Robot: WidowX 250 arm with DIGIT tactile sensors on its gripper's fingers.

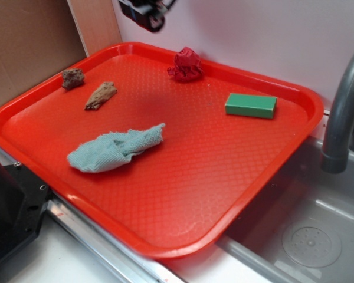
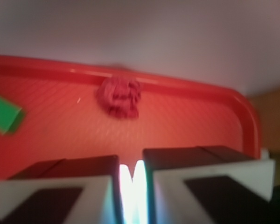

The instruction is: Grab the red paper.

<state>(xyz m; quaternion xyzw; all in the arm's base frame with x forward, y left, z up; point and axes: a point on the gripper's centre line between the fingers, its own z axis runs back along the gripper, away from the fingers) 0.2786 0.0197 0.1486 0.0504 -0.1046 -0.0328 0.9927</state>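
Hovering pincer [image 2: 130, 186] nearly closed, empty; red paper [image 2: 119, 96] ahead, apart, by tray [image 2: 200, 126] rim.

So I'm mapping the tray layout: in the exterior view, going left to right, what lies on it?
Small brown lump → brown chunk → blue cloth → red paper → green block.
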